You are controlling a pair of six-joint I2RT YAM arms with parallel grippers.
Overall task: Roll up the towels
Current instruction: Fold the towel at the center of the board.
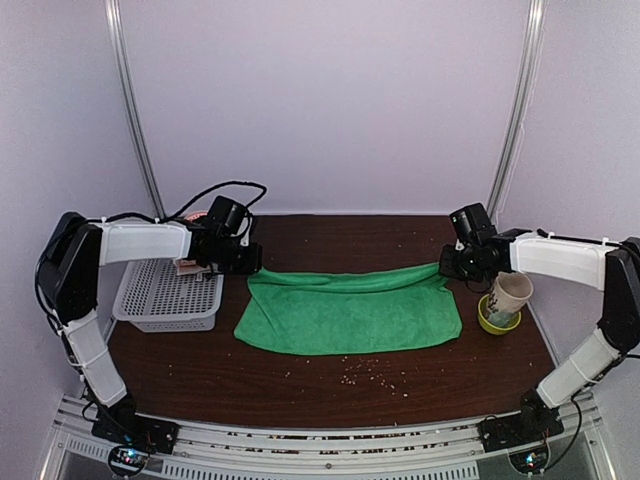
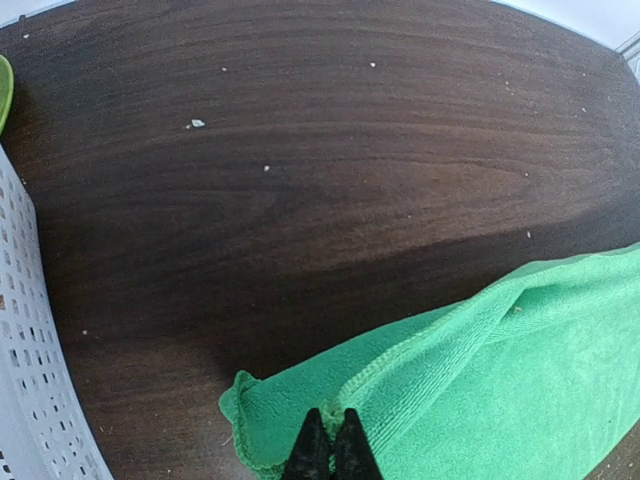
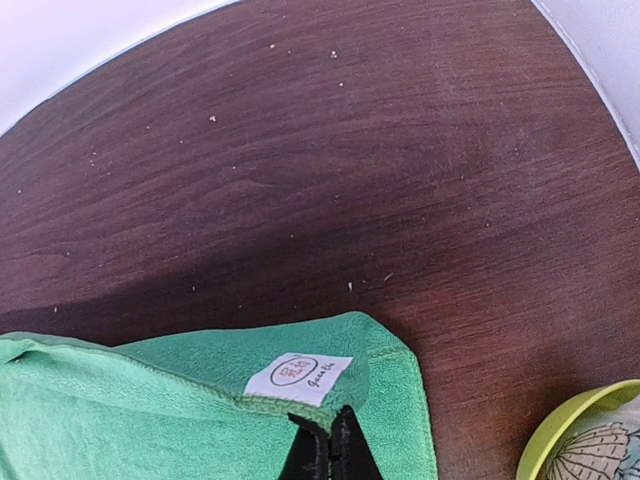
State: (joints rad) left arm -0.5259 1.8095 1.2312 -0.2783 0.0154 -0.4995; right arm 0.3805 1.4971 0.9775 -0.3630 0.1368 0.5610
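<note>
Left gripper (image 2: 331, 445): fingers together, pinching plain bright green cloth towel (image 1: 350, 318) corner.
Right gripper (image 3: 327, 447): fingers clamped on opposite corner, white label (image 3: 298, 377) just ahead.
Towel: spread between both finger pairs.

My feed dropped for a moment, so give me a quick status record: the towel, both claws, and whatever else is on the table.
green towel: spread out on the table, not yet rolled
left claw: shut on the towel's far left corner
right claw: shut on the towel's far right corner, next to the label
basket: white, left of the towel
cup: right of the towel, standing in a green dish
crumbs: scattered in front of the towel
</note>
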